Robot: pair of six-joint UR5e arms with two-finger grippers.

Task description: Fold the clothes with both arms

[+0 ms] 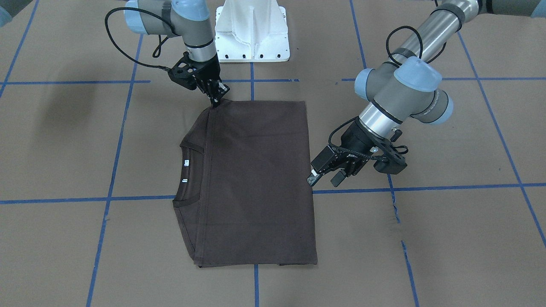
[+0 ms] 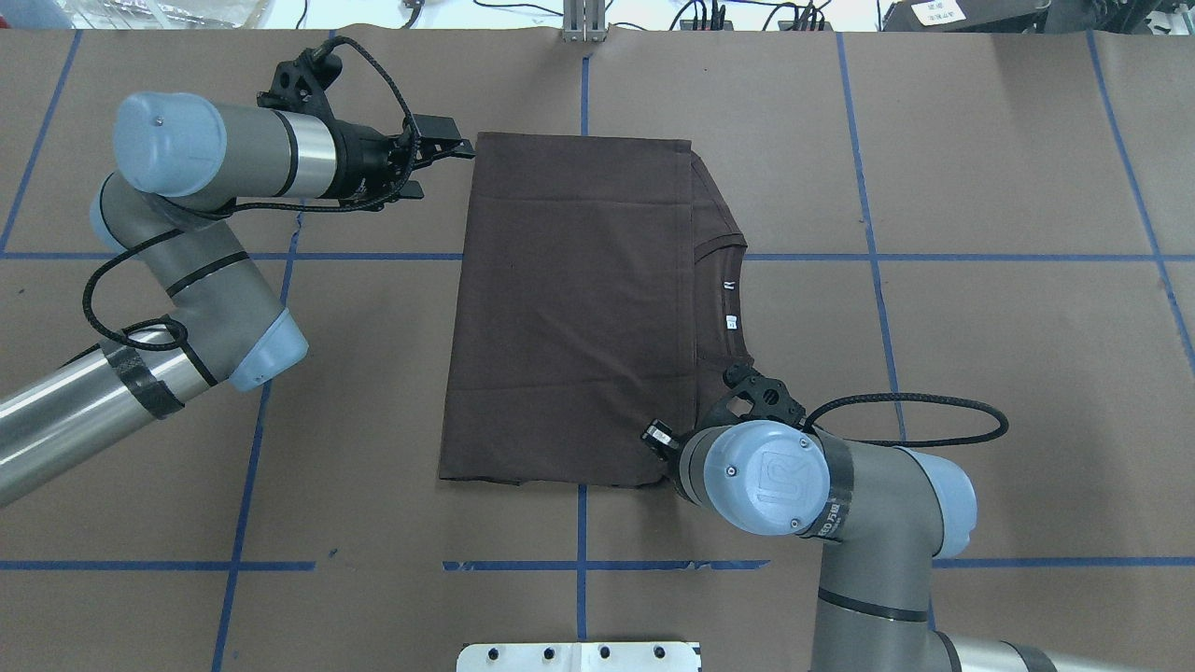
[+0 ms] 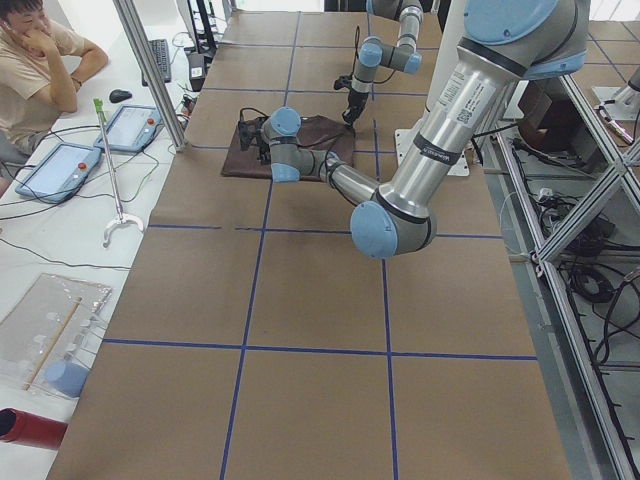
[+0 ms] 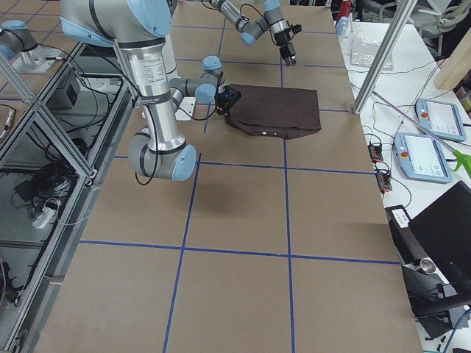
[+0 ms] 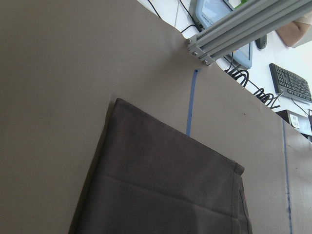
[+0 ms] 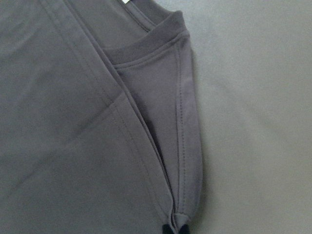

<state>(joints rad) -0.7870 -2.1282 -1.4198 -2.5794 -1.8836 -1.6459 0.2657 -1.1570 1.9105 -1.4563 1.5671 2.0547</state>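
The dark grey-brown T-shirt (image 1: 256, 179) lies flat on the table, folded into a rectangle (image 2: 569, 308). Its collar and white labels (image 1: 186, 162) face the robot's right side. My right gripper (image 1: 216, 100) is shut on the shirt's near right corner. The right wrist view shows that corner (image 6: 180, 214) at its fingertips. In the overhead view my right wrist mostly hides the right gripper (image 2: 661, 439). My left gripper (image 1: 325, 179) is open and empty. It hovers just off the shirt's left edge, near the far left corner (image 2: 446, 149). The left wrist view shows the shirt (image 5: 161, 185) but no fingers.
The white pedestal base (image 1: 251, 34) stands at the robot's side of the brown table with its blue tape grid. An aluminium frame post (image 5: 243, 29) stands beyond the far edge. An operator (image 3: 30, 60) sits there with tablets (image 3: 130, 125).
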